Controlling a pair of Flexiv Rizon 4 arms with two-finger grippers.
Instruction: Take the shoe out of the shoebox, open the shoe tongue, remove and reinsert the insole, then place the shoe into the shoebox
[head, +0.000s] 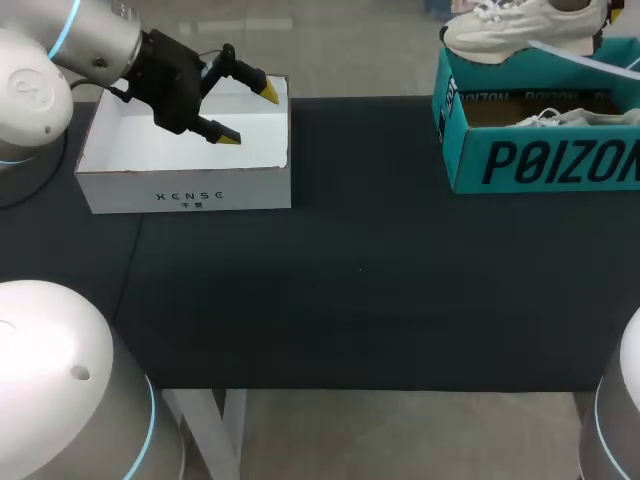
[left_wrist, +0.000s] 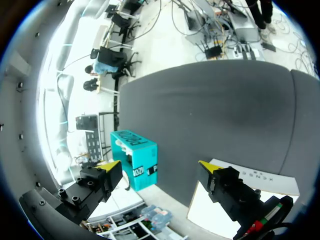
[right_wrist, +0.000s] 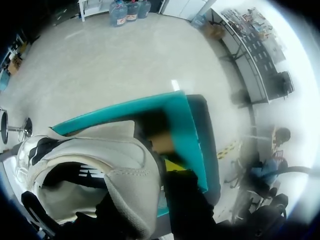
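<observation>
Where the right gripper (right_wrist: 155, 180) comes in at the far right corner of the surface (head: 350, 280), its jaws are clamped on the collar of the white shoe (head: 520, 30), with the heel wall pinched between the two fingers (only one yellow tip shows past it in the wrist view). The shoe hangs in the air above the teal shoebox (head: 540, 160), which stands open-topped at that same far right corner. A second pale shoe (head: 565, 117) lies inside it. The left gripper (head: 250, 115) hovers with its jaws spread wide and nothing between them, over the open white box (head: 180, 190) at the surface's far left corner. The two boxes stand well apart on the dark cloth.
</observation>
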